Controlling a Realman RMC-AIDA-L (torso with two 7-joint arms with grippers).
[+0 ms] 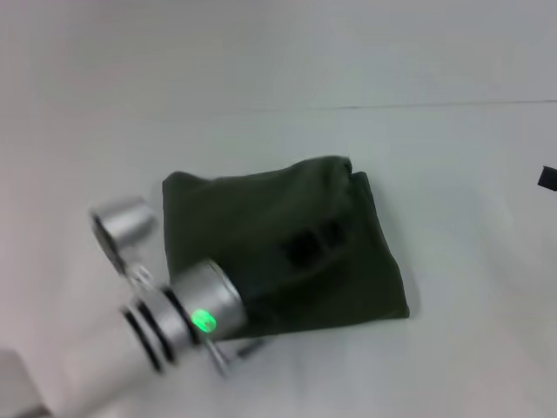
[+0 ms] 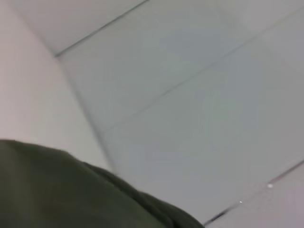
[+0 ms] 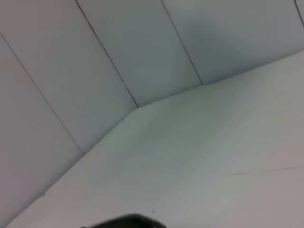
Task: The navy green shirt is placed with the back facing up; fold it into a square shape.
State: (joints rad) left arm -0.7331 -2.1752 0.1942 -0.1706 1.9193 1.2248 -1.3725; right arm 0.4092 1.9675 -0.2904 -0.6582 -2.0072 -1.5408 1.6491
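Note:
The navy green shirt [image 1: 287,248] lies on the white table [image 1: 452,348] as a folded, roughly square bundle, its edges a little uneven at the far corner. My left arm reaches in from the near left, and its black gripper [image 1: 315,242] sits over the middle of the shirt, dark against the fabric. The same green cloth [image 2: 57,190] fills a corner of the left wrist view. Only a black sliver of my right gripper [image 1: 548,178] shows at the right edge, well away from the shirt.
The left arm's silver wrist [image 1: 196,313] with a green light hangs over the shirt's near-left edge. White table surrounds the shirt on all sides. Pale wall panels [image 3: 142,52] meet the table in the right wrist view.

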